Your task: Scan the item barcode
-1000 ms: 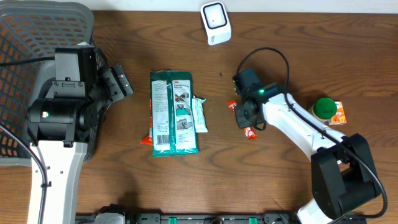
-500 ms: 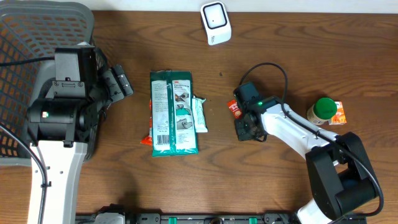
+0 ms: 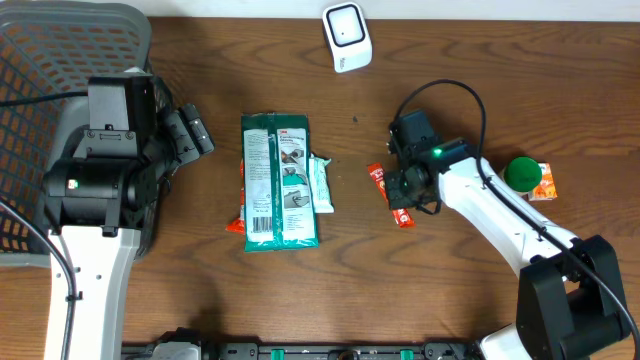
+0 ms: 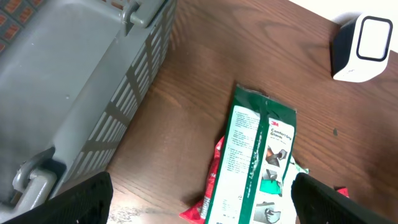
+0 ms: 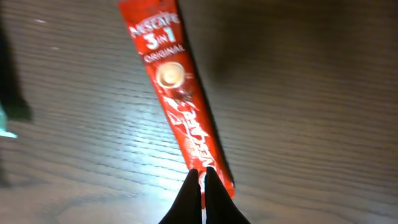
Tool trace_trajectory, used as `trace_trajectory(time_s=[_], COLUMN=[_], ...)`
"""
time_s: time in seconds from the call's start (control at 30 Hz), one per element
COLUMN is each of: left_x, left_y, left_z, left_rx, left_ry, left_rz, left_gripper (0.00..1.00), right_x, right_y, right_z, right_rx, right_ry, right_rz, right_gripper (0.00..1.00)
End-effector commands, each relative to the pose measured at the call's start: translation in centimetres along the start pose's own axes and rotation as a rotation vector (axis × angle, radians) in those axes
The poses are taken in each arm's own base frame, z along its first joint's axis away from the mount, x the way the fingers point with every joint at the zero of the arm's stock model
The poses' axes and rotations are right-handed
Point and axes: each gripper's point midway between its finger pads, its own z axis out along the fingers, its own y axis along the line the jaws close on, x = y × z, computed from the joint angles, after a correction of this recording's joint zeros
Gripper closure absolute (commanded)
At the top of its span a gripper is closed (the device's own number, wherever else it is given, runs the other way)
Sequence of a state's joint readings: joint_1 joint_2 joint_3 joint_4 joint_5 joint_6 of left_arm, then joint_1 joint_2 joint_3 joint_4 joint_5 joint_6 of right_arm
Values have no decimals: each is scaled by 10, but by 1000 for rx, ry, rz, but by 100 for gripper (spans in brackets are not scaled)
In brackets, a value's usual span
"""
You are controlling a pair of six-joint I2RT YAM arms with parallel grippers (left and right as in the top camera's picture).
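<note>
Overhead: dark wood-grain table [image 3: 200,290] under red sachet [image 3: 377,178].

Even overhead light; right wrist view blurred, with table [image 5: 93,124] glare.

I've got the sachet [image 5: 180,93] lying flat on the desk [image 5: 311,93], printed side up. It's a slim red stick reading Nescafé 3in1 Original, set on a slant, with its near end under the tips of the right gripper [image 5: 200,173], jaws pressed together. The scanner [image 3: 347,36], a small white block with a dark-framed window, stands at the far edge, well apart from the sachet.
</note>
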State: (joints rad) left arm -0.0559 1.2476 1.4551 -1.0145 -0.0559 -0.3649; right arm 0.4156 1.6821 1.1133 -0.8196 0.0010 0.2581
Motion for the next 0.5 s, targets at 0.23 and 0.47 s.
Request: trace_trajectory(time_s=[0.23, 0.47], left_x=[-3, -3], left_y=[2, 2], left_z=[-2, -2], left_rx=[-8, -8], left_ry=[-9, -9], left_rz=[10, 10], left_gripper=[9, 9], right_x=[52, 70], right_y=[-3, 0], right_z=[32, 46], right_rx=[22, -3], right_ry=[115, 136], right_rz=[34, 22], right_gripper=[99, 97])
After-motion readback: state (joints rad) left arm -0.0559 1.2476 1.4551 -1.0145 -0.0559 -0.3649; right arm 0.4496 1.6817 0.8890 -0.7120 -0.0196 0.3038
